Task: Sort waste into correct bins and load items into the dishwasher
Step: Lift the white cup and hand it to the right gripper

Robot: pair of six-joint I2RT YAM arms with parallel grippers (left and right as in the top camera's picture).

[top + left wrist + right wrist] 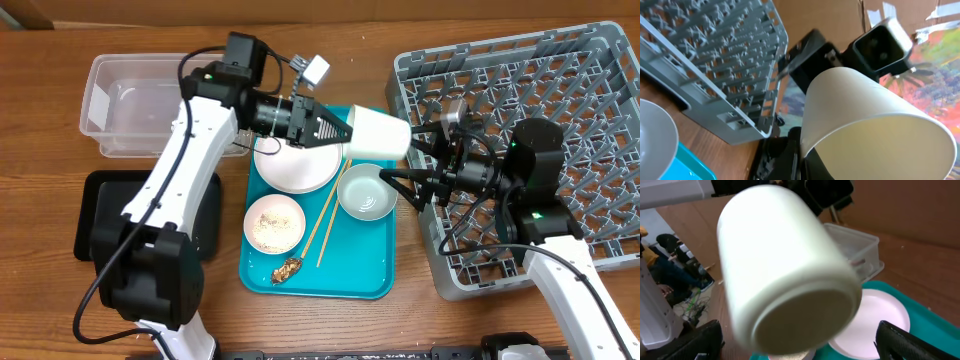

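The left gripper (pixel 345 132) is closed on the rim of the cup (pixel 378 133), one finger reaching inside the mouth as the left wrist view shows. The cup (pixel 865 115) lies on its side in the air, mouth toward the left arm and base toward the right arm.

The right gripper (pixel 398 160) has its jaws spread wide at the cup's base. In the right wrist view its dark fingers (pixel 910 340) stand far apart low on either side, with the cup (pixel 785 280) filling the frame between and above them. I see no contact between them and the cup.

The cup hangs over the upper right corner of the teal tray (pixel 330 275), just beside the rack (pixel 560 90), which stands to the right of the tray on the table (pixel 60 150).

On the teal tray, the plate (pixel 300 165) sits at the upper end, partly under the left gripper. Below it is the rice bowl (pixel 274 222), and to its right the pale bowl (pixel 365 192). The chopsticks (pixel 328 225) lie slanted between the two bowls. The brown scrap (pixel 288 268) rests near the tray's lower edge.

The tub (pixel 140 105) sits at the upper left of the table, with the black tray (pixel 100 210) below it, partly covered by the left arm.
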